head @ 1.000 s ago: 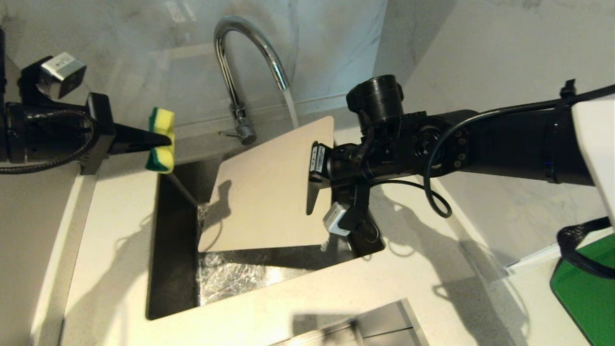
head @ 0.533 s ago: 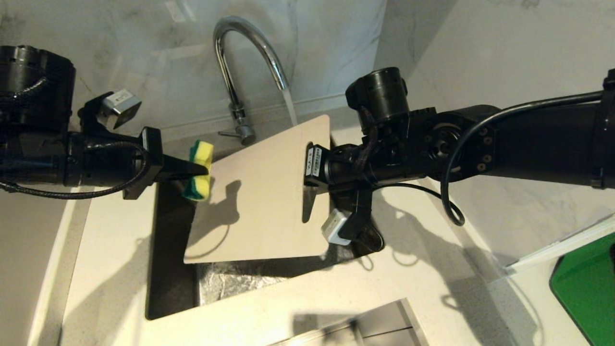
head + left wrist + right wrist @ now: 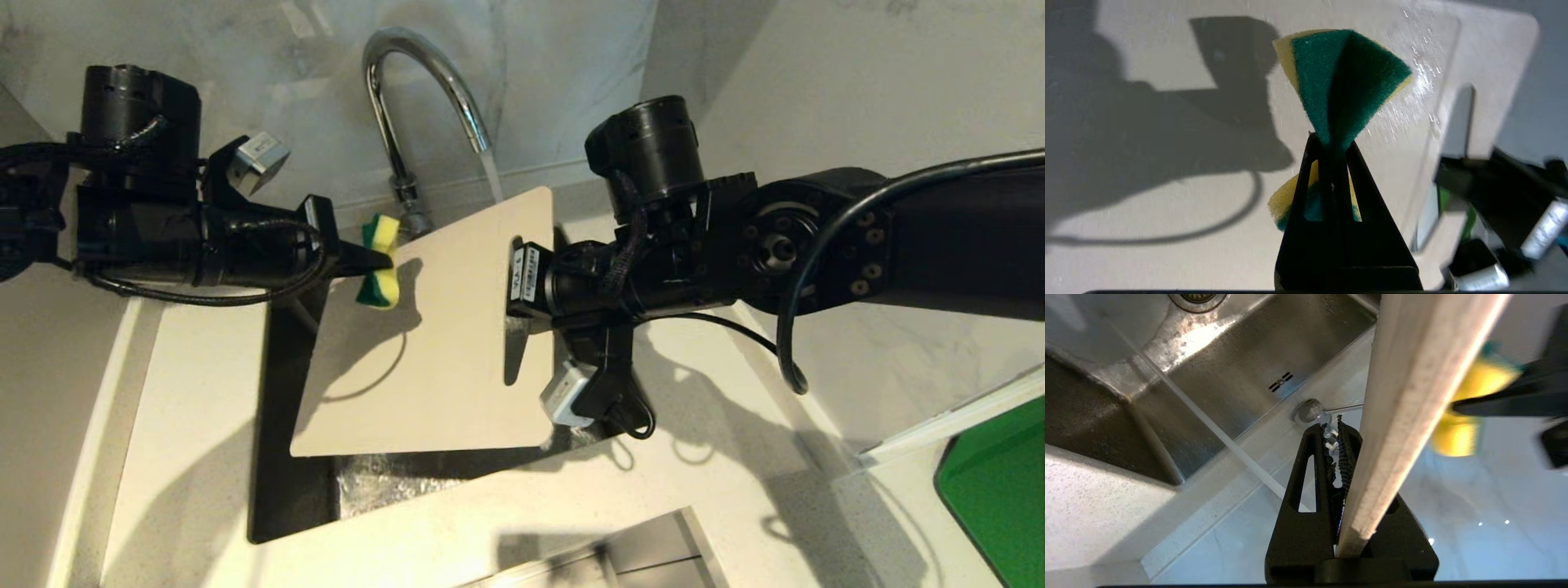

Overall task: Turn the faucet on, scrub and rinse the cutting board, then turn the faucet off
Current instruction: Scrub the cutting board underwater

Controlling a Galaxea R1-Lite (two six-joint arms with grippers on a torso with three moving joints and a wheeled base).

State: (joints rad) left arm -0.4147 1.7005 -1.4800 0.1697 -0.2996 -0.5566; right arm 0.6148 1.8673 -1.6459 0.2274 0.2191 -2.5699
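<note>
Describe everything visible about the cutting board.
The cutting board is a thin, beige, plastic-looking rectangle with rounded corners and a slot handle. It is held tilted over the sink, the right gripper clamped on its handle-end edge. Faucet water falls at its far corner; droplets wet its face. The left gripper's sponge is over its upper face.

Head view down over the sink [image 3: 294, 490]; both close wrist views across the cutting board [image 3: 441, 343].

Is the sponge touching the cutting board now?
Cannot tell. In the head view the sponge overlaps the cutting board; no view shows contact or a gap plainly.
</note>
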